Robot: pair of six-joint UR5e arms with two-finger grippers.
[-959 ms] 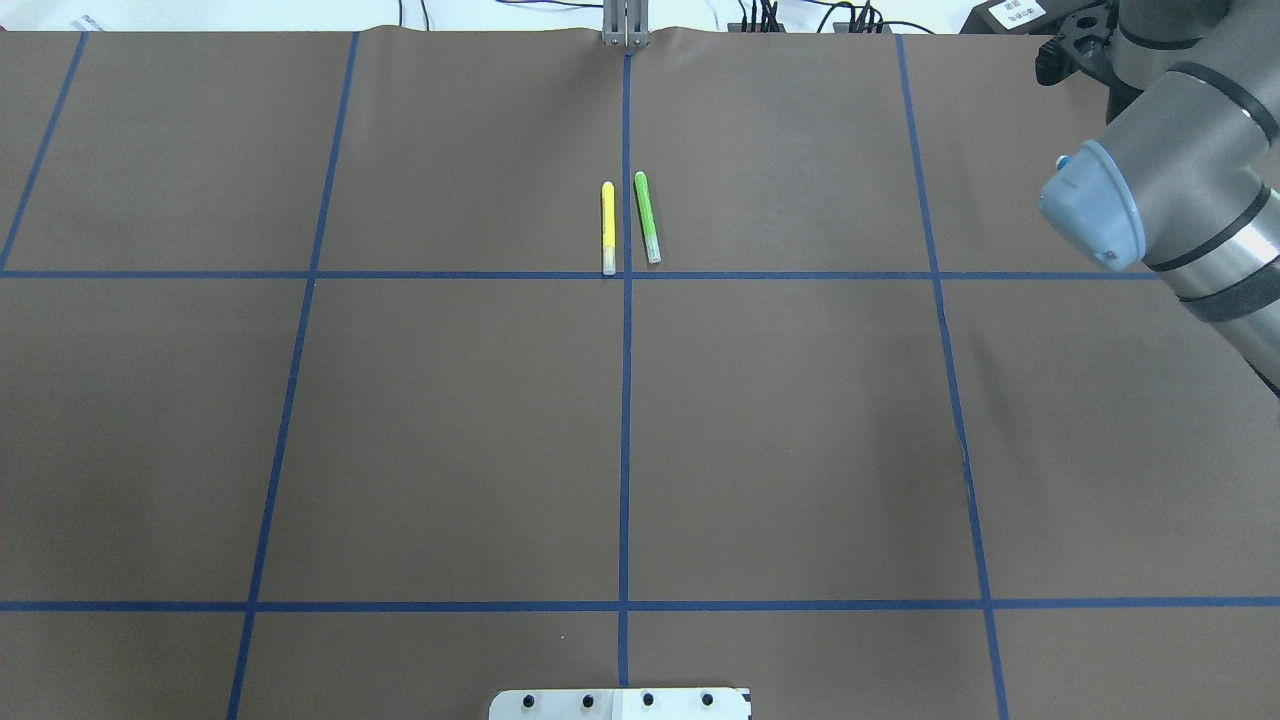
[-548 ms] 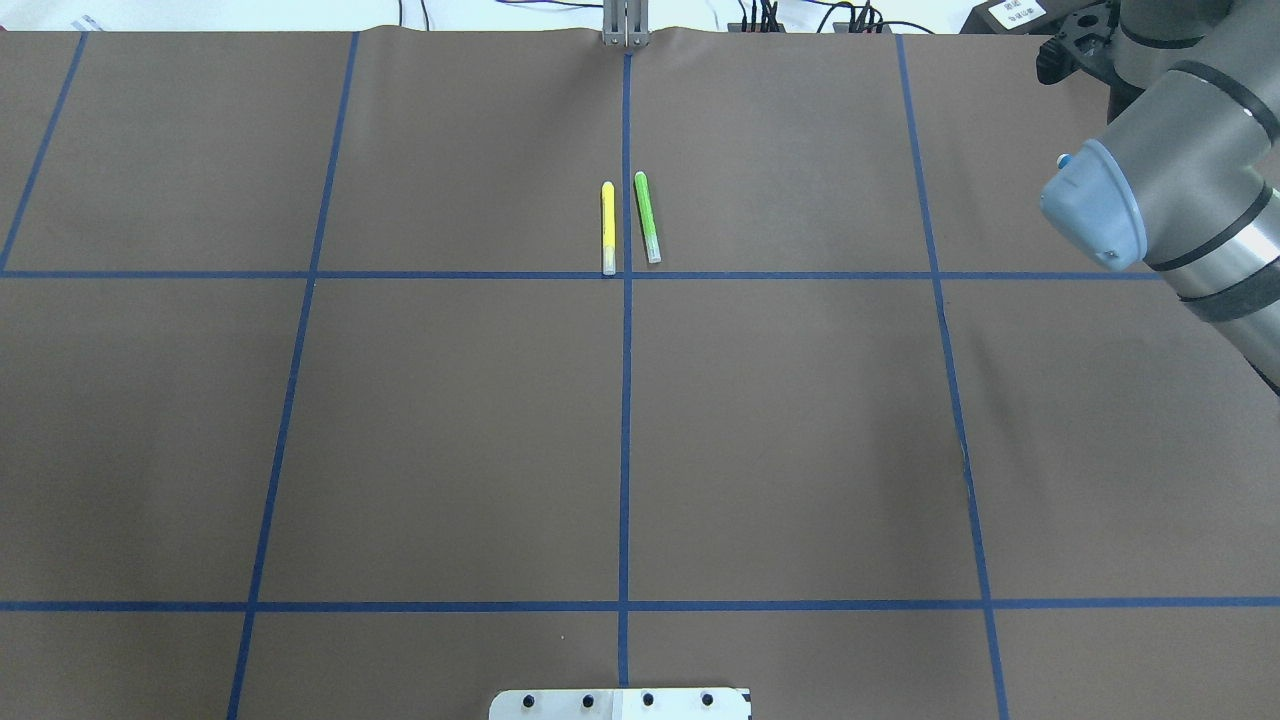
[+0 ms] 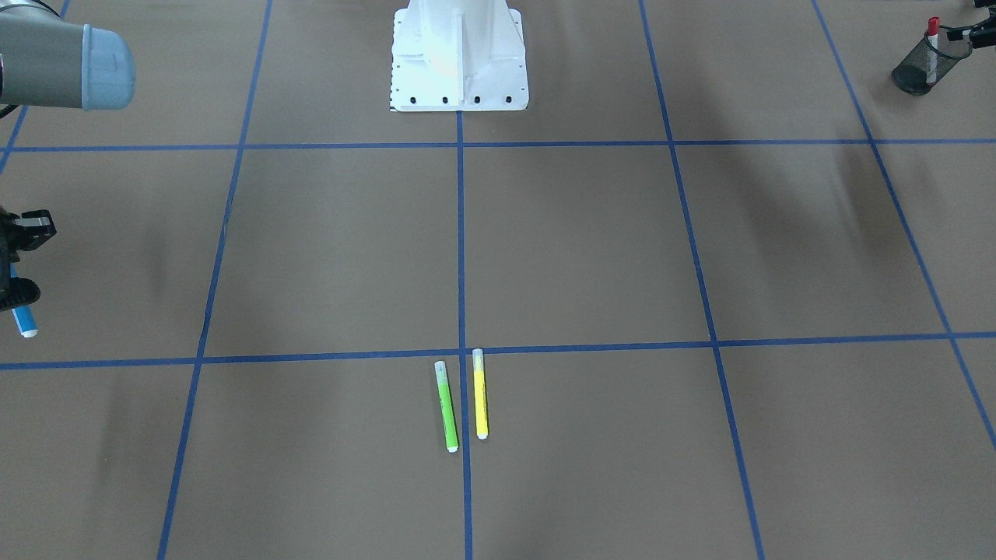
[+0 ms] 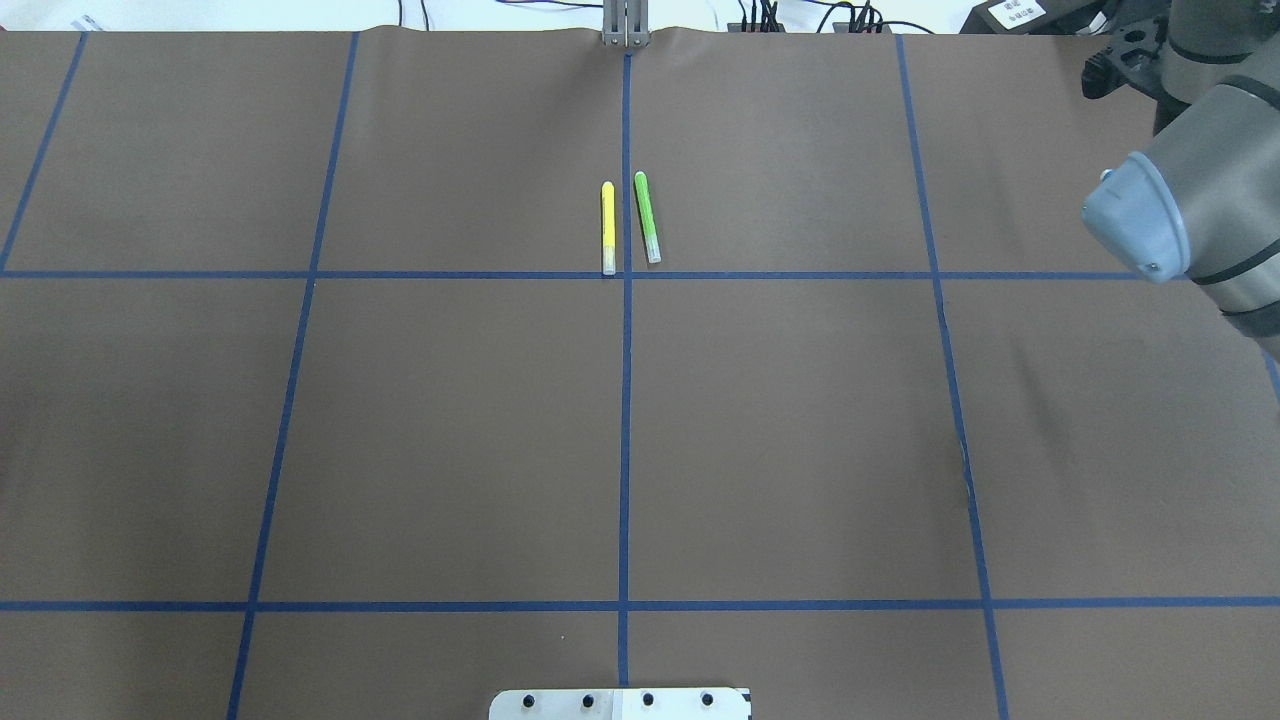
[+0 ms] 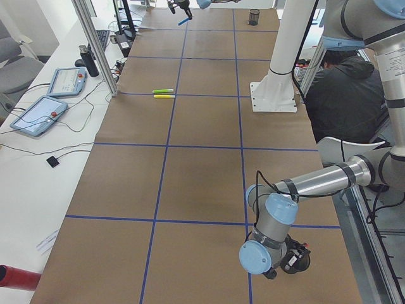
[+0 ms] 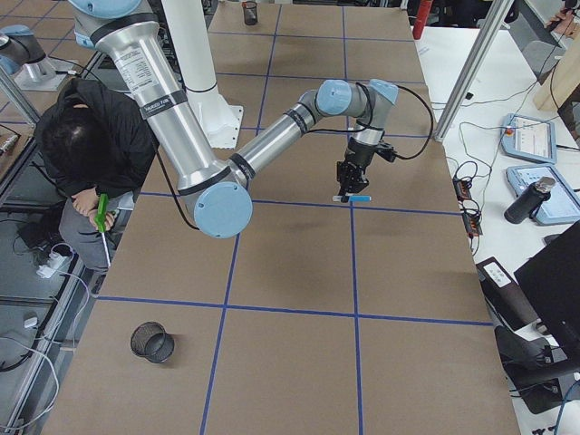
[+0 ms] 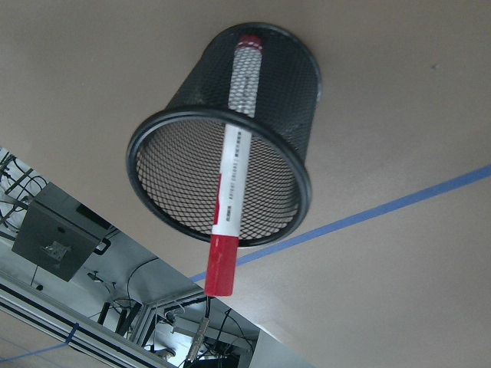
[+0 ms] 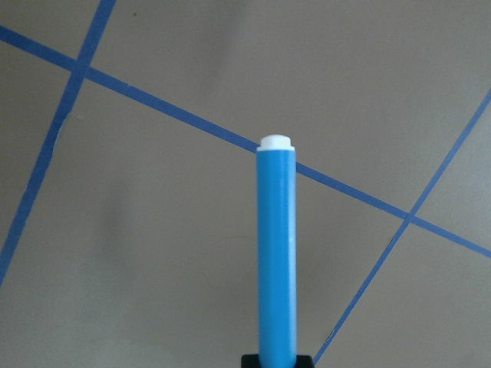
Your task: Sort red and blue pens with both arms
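Brown paper with blue tape lines covers the tabletop point(image 4: 450, 430). The blue highlighter point(image 8: 276, 253) is a smooth, bright blue stick with a little white end, and its other end is hidden. It is up in the air over the tabletop, on the robot's right side, out near the edge far from the robot. The right fingers point(image 3: 22, 294) are closed on it, one on each side, and they pinch it so the white end pokes out past them. The red marker point(image 7: 230, 184) is thin, with a white body, small dark print, a red cap and a red end. It leans inside a black mesh cup point(image 7: 192, 84) at the robot's left end of the tabletop. Its red end is down at the bottom and its red cap sticks out over the rim. The left fingers point(image 5: 291, 263) are just beside that cup, and they are spread wide open. A yellow highlighter point(image 4: 608, 228) and a green highlighter point(image 4: 647, 217) lie side by side near the middle line, not touching, well apart from both arms. A second mesh cup point(image 6: 152, 342) stands at the robot's right end, well apart from the blue highlighter.
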